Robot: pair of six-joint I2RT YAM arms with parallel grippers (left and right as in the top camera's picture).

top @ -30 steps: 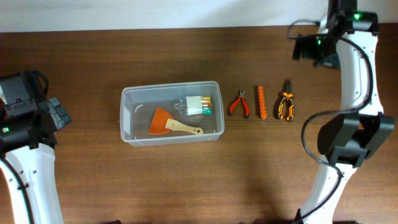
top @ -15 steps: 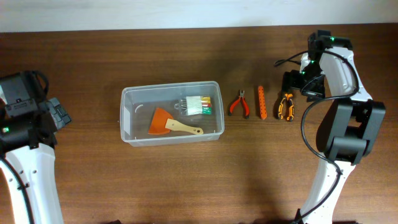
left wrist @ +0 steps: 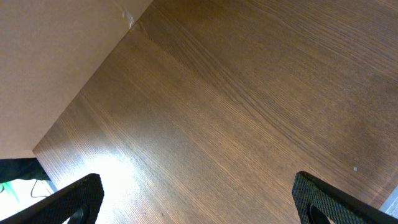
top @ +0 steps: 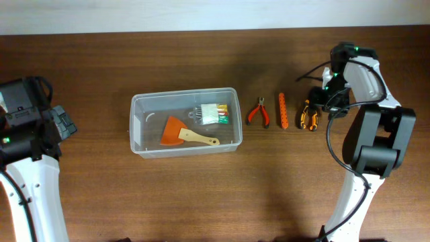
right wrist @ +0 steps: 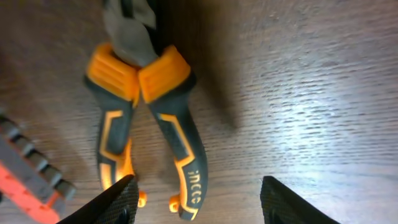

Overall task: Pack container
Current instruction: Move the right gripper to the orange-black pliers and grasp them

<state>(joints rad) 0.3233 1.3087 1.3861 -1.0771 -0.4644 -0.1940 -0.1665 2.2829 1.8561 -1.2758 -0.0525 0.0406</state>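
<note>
The clear plastic container (top: 185,122) sits left of centre and holds an orange scraper with a wooden handle (top: 180,134) and a pack of coloured bits (top: 213,113). To its right lie red-handled cutters (top: 258,113), an orange strip tool (top: 283,110) and black-and-orange pliers (top: 308,115). My right gripper (top: 321,101) is open, low over the pliers (right wrist: 146,118); in the right wrist view one pliers handle lies between my fingers (right wrist: 196,202), untouched. My left gripper (left wrist: 199,199) is open and empty over bare wood at the far left.
The orange strip tool's end shows at the left edge of the right wrist view (right wrist: 28,174). A pale wall edge (left wrist: 62,62) runs along the table's far side in the left wrist view. The left arm's body (top: 30,128) stands at the table's left edge.
My right gripper has come down from the far right back edge of the table toward the pliers and now hovers just over them. The left arm has not moved.
</note>
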